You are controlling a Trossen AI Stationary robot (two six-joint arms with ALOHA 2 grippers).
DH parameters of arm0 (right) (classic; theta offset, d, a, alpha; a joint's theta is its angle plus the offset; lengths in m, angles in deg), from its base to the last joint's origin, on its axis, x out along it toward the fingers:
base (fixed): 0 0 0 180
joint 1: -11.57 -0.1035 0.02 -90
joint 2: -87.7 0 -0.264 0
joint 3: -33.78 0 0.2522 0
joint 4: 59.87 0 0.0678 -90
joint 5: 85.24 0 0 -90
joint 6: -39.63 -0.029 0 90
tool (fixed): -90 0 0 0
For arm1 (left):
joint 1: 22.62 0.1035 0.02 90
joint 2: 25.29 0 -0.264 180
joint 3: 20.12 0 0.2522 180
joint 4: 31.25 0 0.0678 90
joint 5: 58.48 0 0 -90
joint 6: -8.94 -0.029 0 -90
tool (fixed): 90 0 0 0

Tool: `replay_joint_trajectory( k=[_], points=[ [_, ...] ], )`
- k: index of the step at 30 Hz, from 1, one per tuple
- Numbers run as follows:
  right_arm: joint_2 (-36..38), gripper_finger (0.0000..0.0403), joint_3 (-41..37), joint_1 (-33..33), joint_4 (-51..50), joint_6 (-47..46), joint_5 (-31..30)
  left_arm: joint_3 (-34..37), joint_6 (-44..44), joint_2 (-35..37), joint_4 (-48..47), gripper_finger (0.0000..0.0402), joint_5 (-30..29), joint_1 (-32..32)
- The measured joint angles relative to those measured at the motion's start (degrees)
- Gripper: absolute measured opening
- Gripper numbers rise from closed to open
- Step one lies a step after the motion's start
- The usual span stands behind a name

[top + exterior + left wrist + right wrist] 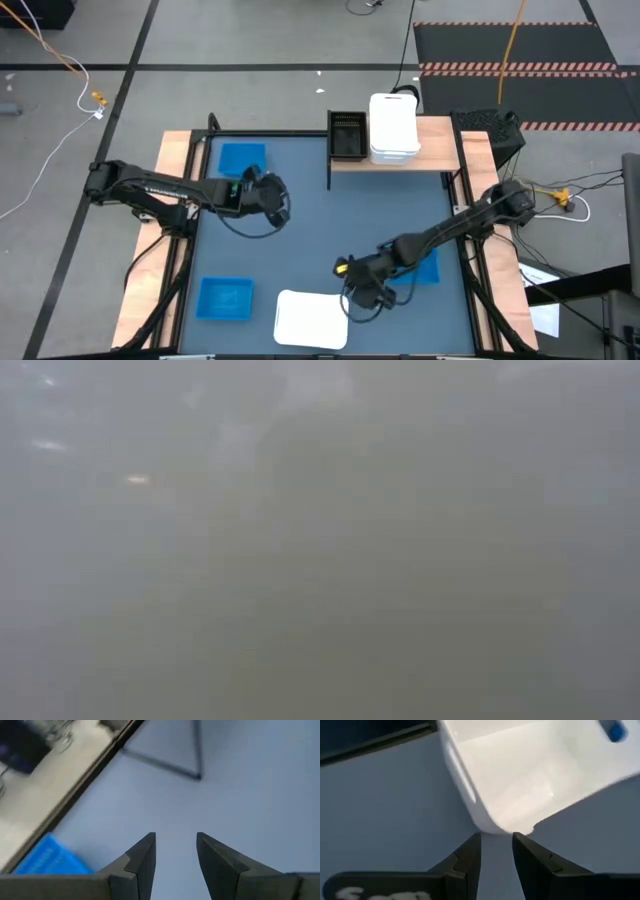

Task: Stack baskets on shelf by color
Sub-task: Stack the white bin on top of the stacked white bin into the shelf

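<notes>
On the wood-grain shelf (pixel 440 158) at the table's far edge stand a black basket (pixel 347 135) and a stack of white baskets (pixel 393 128). A white basket (pixel 312 318) (pixel 530 775) lies on the tabletop near the front edge. My right gripper (pixel 355 298) (pixel 496 845) is open, slanting down, its tips just short of that basket's corner (pixel 505 826). Blue baskets (pixel 428 268) lie at the far left (pixel 242 158) (pixel 50 862), at the near left (pixel 224 297) and under my right arm. My left gripper (pixel 282 205) (pixel 176 852) hangs open over bare tabletop.
The low view is fogged over and shows nothing. The shelf's black frame legs (pixel 330 170) stand on the tabletop at the far side. Bare blue-grey tabletop (pixel 320 230) lies between the two arms. Cables run over the floor beyond the table.
</notes>
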Motion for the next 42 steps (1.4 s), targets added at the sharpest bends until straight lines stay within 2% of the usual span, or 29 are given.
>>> replay_joint_trajectory(
  k=[3, 7, 10, 13, 15, 20, 25, 28, 31, 33, 35, 38, 42],
  points=[
    [-3.01, 0.0107, 6.95, -0.41, -6.75, 4.42, 0.64, 3.19, 5.20, 0.00, 0.08, 0.0145, -1.85, -0.18],
    [-5.87, 0.0107, 11.82, -1.86, -11.29, 9.29, 0.69, 4.57, 12.37, 0.00, -3.20, 0.0145, -1.07, -1.58],
    [-6.30, 0.0107, 12.86, -2.82, -11.62, 11.08, 1.01, 4.83, 17.38, 0.00, -4.25, 0.0145, -0.88, -3.99],
    [-6.59, 0.0107, 12.84, -3.13, -11.65, 11.32, 4.92, 4.86, 20.46, 0.00, -4.52, 0.0145, -0.87, -7.11],
    [-7.54, 0.0107, 12.86, -3.08, -11.02, 11.90, 6.67, 4.44, 21.24, 0.00, -4.52, 0.0145, -0.76, -8.79],
    [-10.75, 0.0107, 12.86, -2.37, -11.63, 15.62, 6.69, 4.19, 22.70, 0.00, -0.84, 0.0145, -1.67, -11.37],
    [-11.55, 0.0107, 12.82, -2.11, -11.60, 14.65, 4.47, 4.17, 22.00, 0.00, 2.19, 0.0145, -1.93, -12.50],
    [-11.53, 0.0099, 12.82, -2.22, -11.23, 15.51, -1.20, 4.17, 20.42, 0.00, 3.03, 0.0145, -2.09, -12.49],
    [-11.45, 0.0061, 12.84, -2.01, -12.40, 16.21, -6.45, 4.17, 17.82, 0.04, 4.03, 0.0145, -2.64, -12.00],
    [-11.01, 0.0022, 12.82, -1.70, -14.55, 16.24, -7.56, 4.17, 15.36, 0.41, 4.56, 0.0145, -2.81, -11.36],
    [-10.21, 0.0009, 12.80, -1.48, -17.90, 16.16, -8.27, 4.15, 13.02, 0.60, 6.08, 0.0145, -2.90, -10.51],
    [-7.46, 0.0005, 12.62, -1.41, -22.48, 16.17, -8.47, 4.17, 9.55, 1.86, 6.56, 0.0145, -2.87, -9.10],
    [0.38, 0.0003, 12.62, -1.20, -26.76, 13.43, -8.67, 4.14, 6.67, 4.25, 8.35, 0.0145, -2.87, -6.74]
  ],
)
